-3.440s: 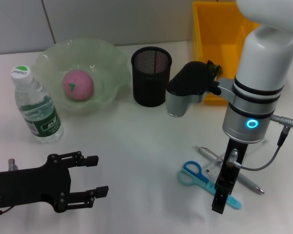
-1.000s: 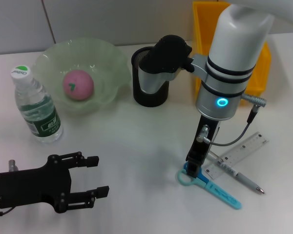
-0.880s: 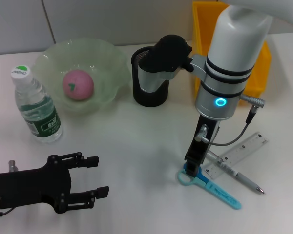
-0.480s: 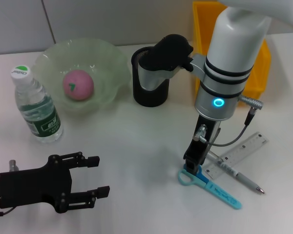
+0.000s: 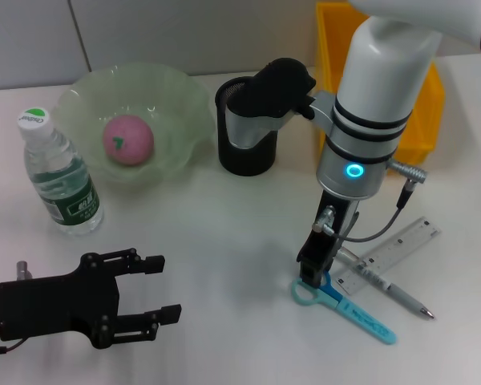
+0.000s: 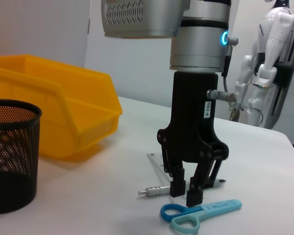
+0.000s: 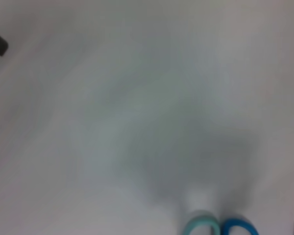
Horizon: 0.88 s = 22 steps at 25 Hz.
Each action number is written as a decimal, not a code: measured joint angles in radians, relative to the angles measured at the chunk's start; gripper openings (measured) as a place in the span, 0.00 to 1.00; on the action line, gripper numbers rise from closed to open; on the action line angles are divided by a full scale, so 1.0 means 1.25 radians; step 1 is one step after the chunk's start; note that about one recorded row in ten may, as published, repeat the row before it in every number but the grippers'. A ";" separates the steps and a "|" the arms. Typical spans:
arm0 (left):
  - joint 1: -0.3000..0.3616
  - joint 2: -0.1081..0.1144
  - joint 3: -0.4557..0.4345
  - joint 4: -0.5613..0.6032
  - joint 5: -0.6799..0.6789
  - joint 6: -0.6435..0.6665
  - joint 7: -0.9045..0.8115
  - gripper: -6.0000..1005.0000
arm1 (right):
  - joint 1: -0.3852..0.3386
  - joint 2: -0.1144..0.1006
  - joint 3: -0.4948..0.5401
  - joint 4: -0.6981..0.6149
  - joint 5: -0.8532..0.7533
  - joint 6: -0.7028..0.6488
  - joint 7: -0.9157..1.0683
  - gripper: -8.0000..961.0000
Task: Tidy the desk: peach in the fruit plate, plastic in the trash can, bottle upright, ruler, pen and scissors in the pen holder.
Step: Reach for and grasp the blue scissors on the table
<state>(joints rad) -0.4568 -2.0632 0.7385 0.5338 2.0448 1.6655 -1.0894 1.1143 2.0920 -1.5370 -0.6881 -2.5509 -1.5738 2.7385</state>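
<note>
The pink peach [image 5: 128, 139] lies in the pale green fruit plate [image 5: 80, 92]. Left of the plate the bottle [image 5: 60, 180] stands upright. Light blue scissors [image 5: 345, 305] lie on the desk [image 5: 224, 233], and their loops also show as scissors [image 6: 186, 219] and scissors [image 7: 220, 228]. My right gripper [image 5: 311, 275] points down over those loops; in the left wrist view the right gripper [image 6: 186, 190] is mostly closed, tips just above them. Beside them lie the pen [image 5: 385, 286] and ruler [image 5: 393, 251]. My left gripper [image 5: 148, 301] rests open at the front left, holding nothing.
The black mesh pen holder [image 5: 242, 152] stands behind the right arm, partly covered by the arm's wrist housing. The yellow trash can [image 5: 337, 56] stands at the back right. In the left wrist view the pen holder [image 6: 10, 156] and trash can [image 6: 63, 112] are to the left of the scissors.
The right arm swung left from the blade end of the scissors to their handle loops, then crept slightly further left and lower. The left arm stayed still.
</note>
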 joint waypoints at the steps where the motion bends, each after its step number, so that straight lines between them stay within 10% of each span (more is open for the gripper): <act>1: 0.000 0.000 0.000 0.000 0.000 0.000 0.000 0.75 | 0.002 0.000 -0.002 0.005 0.005 0.003 0.000 0.30; 22: 0.000 -0.001 -0.001 0.000 0.000 -0.002 0.000 0.75 | 0.014 0.000 -0.045 0.041 0.033 0.027 0.001 0.28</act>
<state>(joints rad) -0.4571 -2.0641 0.7367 0.5337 2.0448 1.6628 -1.0891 1.1321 2.0924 -1.5936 -0.6369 -2.5094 -1.5401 2.7401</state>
